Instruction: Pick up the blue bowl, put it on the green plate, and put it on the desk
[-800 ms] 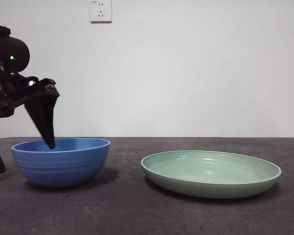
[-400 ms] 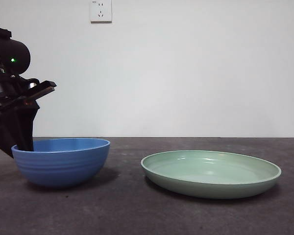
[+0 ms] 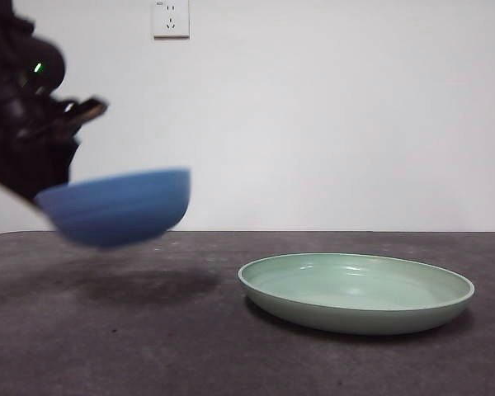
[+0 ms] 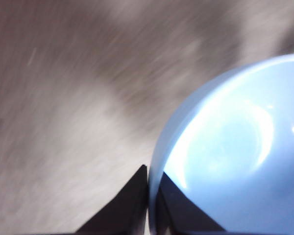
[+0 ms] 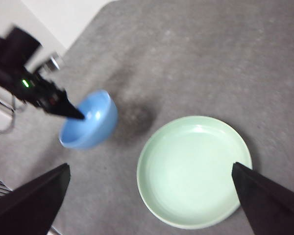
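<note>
The blue bowl hangs tilted in the air above the desk at the left, blurred by motion. My left gripper is shut on its rim, one jaw inside and one outside; the bowl fills the right half of the left wrist view. The same gripper shows dark at the left of the front view. The green plate lies flat on the desk at the right, empty. My right gripper is open, high above the plate, and sees the lifted bowl with the left arm.
A white wall with a socket stands behind the desk. The bowl's shadow lies on the desk beneath it. The desk's edge and a pale floor show in the right wrist view.
My left gripper closed on the bowl's rim and lifted the bowl off the desk; it now hangs tilted, a little to the right. The plate has not moved.
</note>
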